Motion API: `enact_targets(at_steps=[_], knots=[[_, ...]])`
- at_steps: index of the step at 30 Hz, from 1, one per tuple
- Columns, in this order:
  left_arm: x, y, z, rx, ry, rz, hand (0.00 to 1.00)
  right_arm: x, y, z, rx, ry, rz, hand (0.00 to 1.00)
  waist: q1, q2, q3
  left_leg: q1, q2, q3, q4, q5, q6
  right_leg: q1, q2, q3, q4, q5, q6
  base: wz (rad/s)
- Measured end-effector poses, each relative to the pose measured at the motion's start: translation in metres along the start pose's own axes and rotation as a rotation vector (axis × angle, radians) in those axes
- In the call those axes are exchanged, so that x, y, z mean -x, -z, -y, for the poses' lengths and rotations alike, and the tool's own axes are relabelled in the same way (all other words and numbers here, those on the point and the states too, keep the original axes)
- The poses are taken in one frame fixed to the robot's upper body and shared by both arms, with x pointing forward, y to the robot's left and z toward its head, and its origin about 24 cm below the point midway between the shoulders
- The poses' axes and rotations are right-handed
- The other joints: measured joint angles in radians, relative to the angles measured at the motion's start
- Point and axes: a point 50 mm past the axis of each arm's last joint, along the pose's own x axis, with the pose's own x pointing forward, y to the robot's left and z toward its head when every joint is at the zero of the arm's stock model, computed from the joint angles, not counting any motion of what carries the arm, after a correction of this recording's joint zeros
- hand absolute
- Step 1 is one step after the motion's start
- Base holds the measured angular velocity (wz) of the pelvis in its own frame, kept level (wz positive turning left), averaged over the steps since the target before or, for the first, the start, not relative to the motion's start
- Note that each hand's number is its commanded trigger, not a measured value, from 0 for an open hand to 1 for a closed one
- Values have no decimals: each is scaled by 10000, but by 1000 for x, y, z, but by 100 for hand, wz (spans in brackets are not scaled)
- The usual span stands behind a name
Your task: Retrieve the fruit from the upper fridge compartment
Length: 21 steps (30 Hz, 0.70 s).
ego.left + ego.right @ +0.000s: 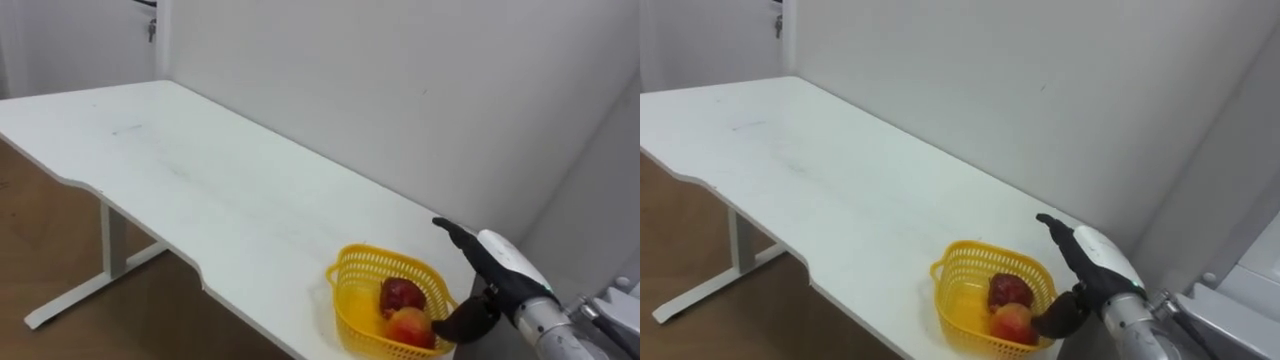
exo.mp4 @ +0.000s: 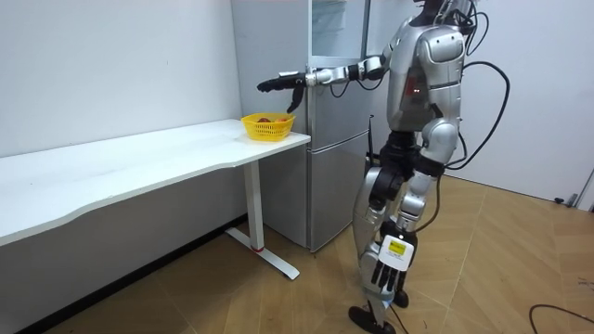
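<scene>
Fruit (image 1: 405, 310) is sitting in the yellow basket (image 1: 346, 298), two pieces of it: a dark red one (image 1: 401, 294) and an orange-red one (image 1: 411, 326) tucked right against it on the near side. The basket is parked near the right-hand end of the white surface (image 1: 200, 180), close to the front edge.

The right hand (image 1: 505, 265) hovers at the basket's right rim, a bit higher than the fruit. Its fingers (image 1: 455, 236) are stretched out straight, pointing along the surface toward the far left, and the thumb hangs down by the rim next to the orange-red piece. It isn't pinching anything as far as I can see, so I'd call the hand empty.

The bit that matters: the fruit lies below the fingers and to their left, inside the rim. It's round, so there's no real long axis to line up with. The right hand is by far the nearer one. The left hand (image 2: 382, 269) just dangles by the robot's thigh in the room view, fingers loose.

My read is the drop-off part looks done, so the next move is probably pulling the arm clear without clipping the rim.

Further back, the robot stands right beside the silver fridge (image 2: 325, 167), whose upper door looks open. Behind the surface there's only a plain wall (image 1: 400, 80).
</scene>
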Motion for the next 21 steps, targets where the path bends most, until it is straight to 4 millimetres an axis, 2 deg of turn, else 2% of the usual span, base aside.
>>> enact_targets(at_steps=[3,4,5,6,7,8,9,10,13,15,17,18,19,21], knots=[[0,2,1,-3,40,-47,0,0,-16,5,-519,218,709,0,-236,244,-5,-46,0,28,47,-3,5,-30,-13,13,-3,11,16,-2],[0,3,3,2,72,-87,0,0,-23,10,-629,402,1042,0,-285,389,-15,-17,14,117,58,-6,11,-31,-16,109,-1,13,17,-18],[1,4,5,22,126,-95,0,0,-29,15,-792,622,1356,0,-291,561,-37,73,25,213,53,-15,25,-21,-26,208,15,15,19,-23],[1,5,7,29,173,-123,0,1,-33,17,-846,717,1502,0,-310,630,-77,108,29,259,46,-17,30,-20,-31,281,25,17,21,-24],[2,6,10,44,246,-144,0,2,-40,22,-962,958,1848,0,-463,810,-118,135,29,330,16,-18,36,-22,-40,384,27,20,28,-16],[2,7,13,37,288,-128,0,3,-50,21,-1210,1065,2271,0,-560,926,-157,222,28,369,-20,-8,51,-19,-37,423,25,23,33,-15],[2,7,14,45,301,-123,0,4,-54,19,-1375,1121,2446,0,-598,984,-160,264,29,394,-51,-1,60,-10,-23,446,20,24,34,-8],[3,7,15,50,312,-100,0,9,-58,16,-1676,1243,2677,0,-716,1047,-180,311,25,407,-109,14,73,19,-14,444,5,25,38,-6],[3,2,18,-54,362,81,0,24,-66,-1,-2495,1220,3158,0,-1026,1217,-154,458,66,617,-135,16,82,113,-6,602,-6,29,46,-10],[3,0,22,39,323,113,0,38,-64,-14,-2864,1091,3214,0,-1052,1276,-198,495,106,856,-175,6,96,81,28,831,-3,41,66,-24],[2,-5,29,137,364,259,0,50,-69,-24,-3417,1029,3388,0,-1081,1459,-203,627,185,1206,-336,0,105,47,61,1170,18,77,92,-43],[2,-5,30,115,409,240,0,52,-71,-27,-3549,1021,3443,0,-1127,1518,-211,656,190,1304,-345,-9,120,46,66,1242,25,79,93,-35],[2,-5,34,55,512,184,0,55,-73,-30,-3755,1021,3530,0,-1236,1630,-275,680,196,1381,-394,-29,148,49,67,1252,23,106,105,-19],[2,-9,37,8,595,259,0,60,-76,-31,-3885,1096,3709,0,-1367,1765,-292,823,237,1509,-518,-24,165,76,67,1468,39,123,131,-20]])
